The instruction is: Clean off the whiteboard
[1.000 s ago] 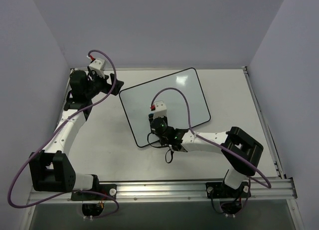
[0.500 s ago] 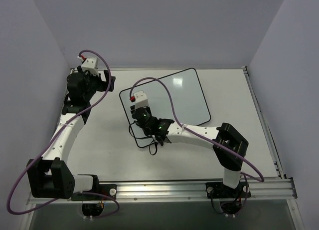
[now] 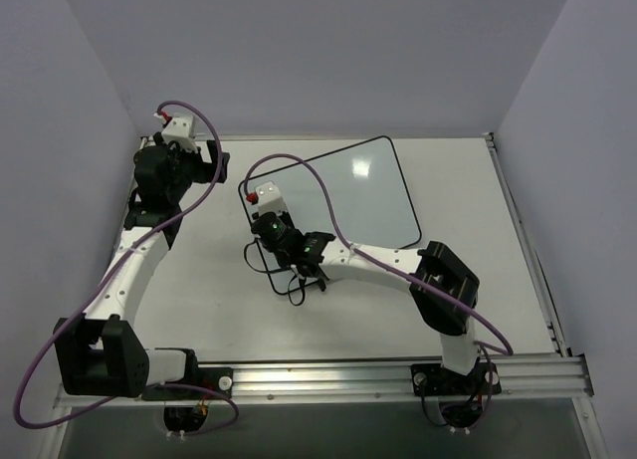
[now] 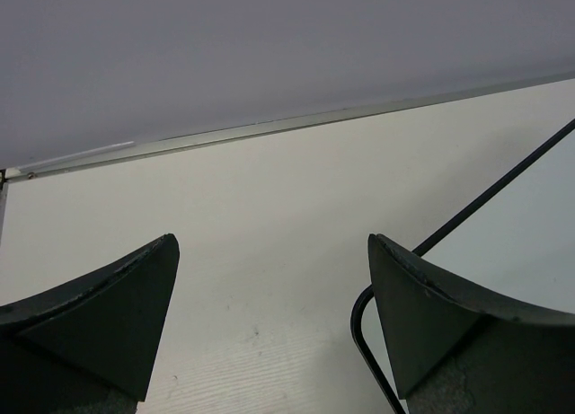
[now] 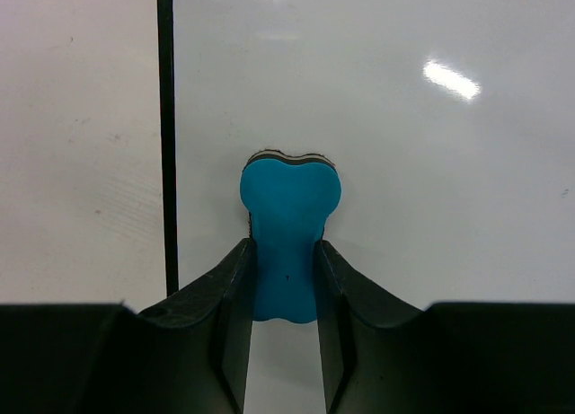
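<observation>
Right now the right gripper (image 5: 286, 252) has its two fingers (image 5: 225, 315) drawn in narrow and clamped on the lower half of a small blue eraser (image 5: 290, 212), one pad on each side of it. The eraser's rounded upper end sticks out past the fingertips, with a thin dark layer showing along its far edge. Under and ahead of these fingers lies the whiteboard (image 5: 431, 162), its glossy white face catching two bright glints beyond the fingertips and bearing no writing in this view. The board's thin black frame (image 5: 165, 118) runs straight past just to the left of the left finger, with the pale table (image 5: 81, 145) on the other side of that line. The left gripper (image 4: 272, 243) is spread wide and holds nothing; its dark fingers (image 4: 108, 315) stand well apart with bare table between them. A rounded corner of the whiteboard shows just inside the right finger, and one edge of the frame runs away past that finger to its right. Ahead of the fingertips, a metal rail (image 4: 269, 125) marks the table's far edge below a grey wall (image 4: 269, 46).
</observation>
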